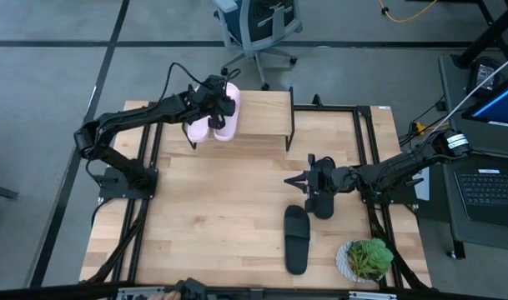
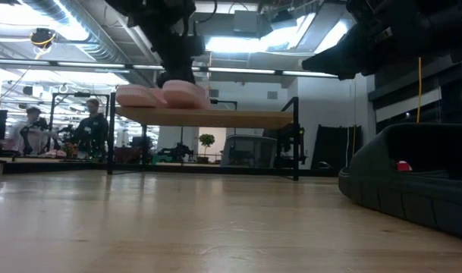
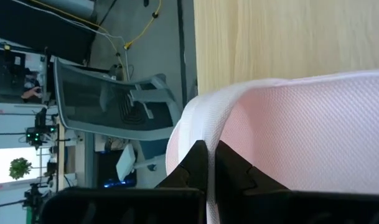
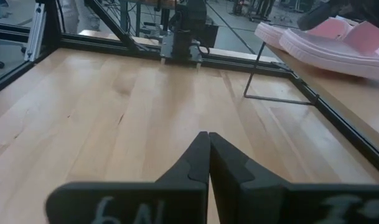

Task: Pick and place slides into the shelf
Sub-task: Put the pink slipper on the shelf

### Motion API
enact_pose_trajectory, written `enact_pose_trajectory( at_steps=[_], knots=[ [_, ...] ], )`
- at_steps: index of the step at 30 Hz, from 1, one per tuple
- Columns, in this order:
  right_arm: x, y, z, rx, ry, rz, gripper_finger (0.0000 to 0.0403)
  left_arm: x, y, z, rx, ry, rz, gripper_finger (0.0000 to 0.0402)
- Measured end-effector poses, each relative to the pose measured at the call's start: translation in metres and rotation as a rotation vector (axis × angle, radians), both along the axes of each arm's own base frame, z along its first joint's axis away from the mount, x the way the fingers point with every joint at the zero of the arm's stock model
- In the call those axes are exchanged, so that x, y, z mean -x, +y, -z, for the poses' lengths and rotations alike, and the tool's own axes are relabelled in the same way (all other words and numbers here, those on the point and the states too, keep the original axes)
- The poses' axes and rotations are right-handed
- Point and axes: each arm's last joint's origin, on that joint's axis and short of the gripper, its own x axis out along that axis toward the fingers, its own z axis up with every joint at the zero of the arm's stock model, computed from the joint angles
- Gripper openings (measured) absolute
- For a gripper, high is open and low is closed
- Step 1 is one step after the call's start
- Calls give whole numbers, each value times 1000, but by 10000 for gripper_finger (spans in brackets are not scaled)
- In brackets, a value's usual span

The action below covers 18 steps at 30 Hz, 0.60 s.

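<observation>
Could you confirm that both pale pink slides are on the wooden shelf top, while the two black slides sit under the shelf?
Not quite. The two pale pink wide-strap slide sandals are on the light wooden plank shelf, as you say, but the black slides are not under it. The high view shows one long black slide lying on the big wooden table, out in front of the shelf.

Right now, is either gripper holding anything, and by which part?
The left gripper pinches a pink slide by its strap edge on the shelf. The right gripper is shut and holds nothing.
</observation>
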Motion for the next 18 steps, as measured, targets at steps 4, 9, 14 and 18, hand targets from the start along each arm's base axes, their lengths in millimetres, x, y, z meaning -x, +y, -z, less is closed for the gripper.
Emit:
enact_pose_trajectory(
  at_steps=[4, 9, 14, 18],
  knots=[
    [0, 0, 0, 1, 5, 0, 10, 1, 3, 0, 0, -1, -9, 1],
    [0, 0, 1, 3, 10, 0, 10, 1, 2, 0, -3, 5, -4, 1],
    [0, 0, 1, 3, 10, 0, 10, 2, 2, 0, -8, 17, 4, 1],
    [0, 0, 1, 3, 10, 0, 10, 2, 2, 0, -6, 19, 4, 1]
  ],
)
